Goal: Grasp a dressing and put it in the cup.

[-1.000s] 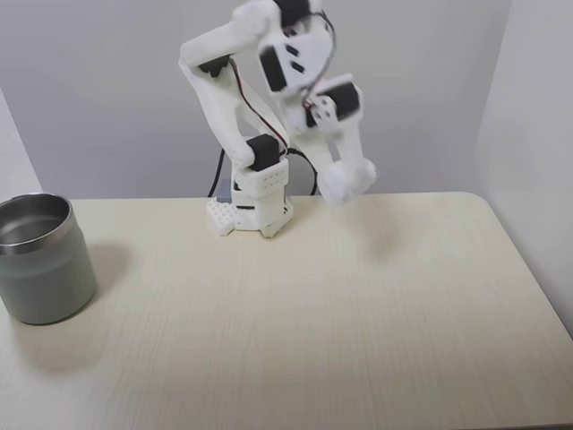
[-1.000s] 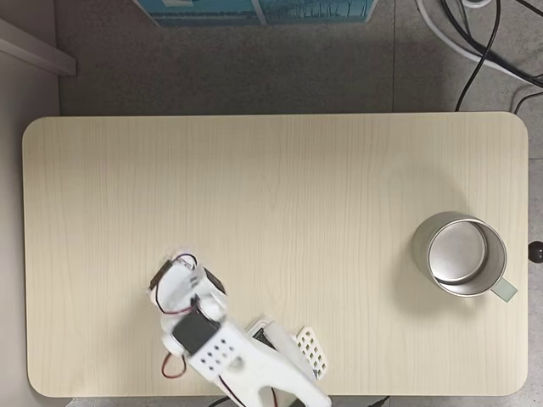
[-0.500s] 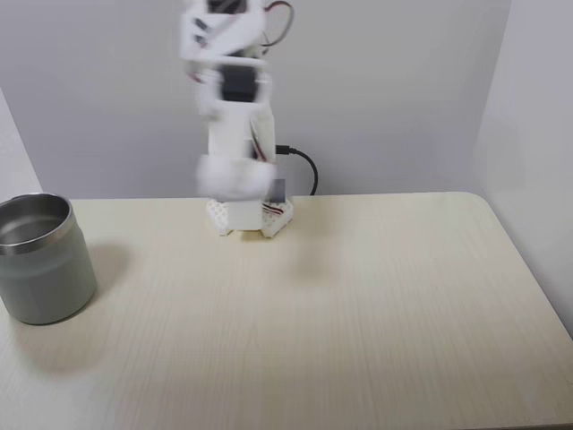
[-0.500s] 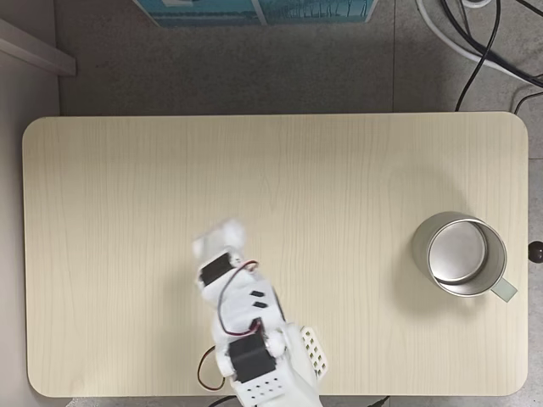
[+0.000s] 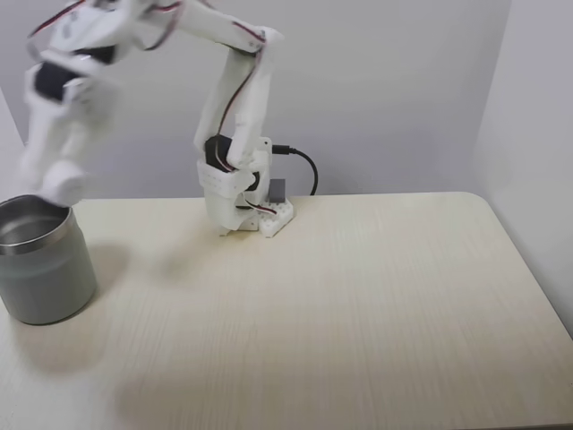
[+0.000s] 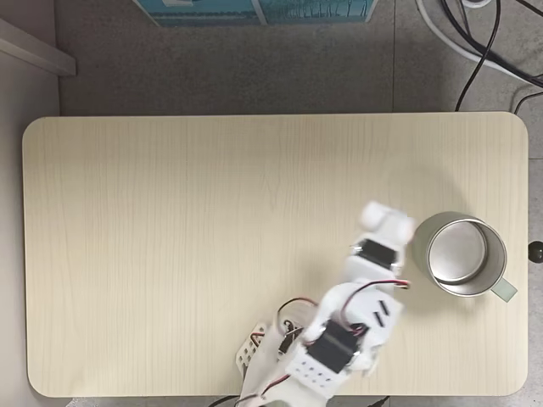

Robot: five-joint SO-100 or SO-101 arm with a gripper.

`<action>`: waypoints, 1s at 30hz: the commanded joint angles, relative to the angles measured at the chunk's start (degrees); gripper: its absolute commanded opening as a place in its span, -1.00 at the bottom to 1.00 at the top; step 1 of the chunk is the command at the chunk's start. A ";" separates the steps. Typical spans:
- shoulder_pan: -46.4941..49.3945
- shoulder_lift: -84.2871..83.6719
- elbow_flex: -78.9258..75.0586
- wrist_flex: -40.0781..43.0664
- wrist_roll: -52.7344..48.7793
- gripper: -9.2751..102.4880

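Note:
The steel cup (image 5: 45, 273) stands at the table's left edge in a fixed view from the front, and at the right (image 6: 423, 239) in a fixed view from above. My gripper (image 5: 55, 185) hangs blurred just above the cup's far right rim; from above my gripper (image 6: 386, 225) sits just left of the cup. A rounded white lump, the dressing (image 5: 63, 190) (image 6: 379, 215), shows at its tip, and the fingers look shut on it. Motion blur hides the finer detail.
The arm's white base (image 5: 249, 213) (image 6: 284, 369) is bolted at the table's back edge, with a black cable (image 5: 304, 166) behind it. The light wood table (image 6: 212, 195) is bare across its middle. Cables (image 6: 484, 42) and a blue box (image 6: 254, 8) lie on the floor beyond.
The arm has swung across the table from the far side toward the cup, carrying the white lump at its tip. The cup has not moved.

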 commanded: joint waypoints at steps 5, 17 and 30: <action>9.40 5.45 3.34 -0.79 -5.27 -0.83; 18.63 11.07 3.43 -5.98 -11.16 -0.83; 18.72 11.43 3.25 -6.68 -8.00 -0.47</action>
